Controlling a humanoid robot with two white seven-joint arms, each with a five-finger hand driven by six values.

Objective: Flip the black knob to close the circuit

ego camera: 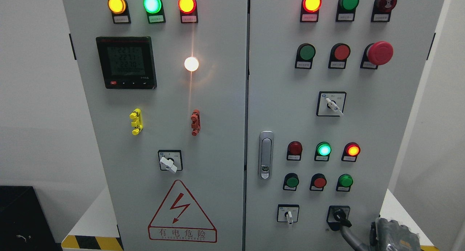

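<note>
Standing against white walls, the grey cabinet (218, 134) shows lit lamps (152, 4).

A single head view faces the grey control cabinet (203, 98) nearly square-on from close range, tilted slightly downward. Both door panels fill the frame; the right hand (394, 236) enters at the lower right corner.

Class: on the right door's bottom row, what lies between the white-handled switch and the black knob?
Head view: bare grey panel between the white-handled switch and the black knob.
</note>
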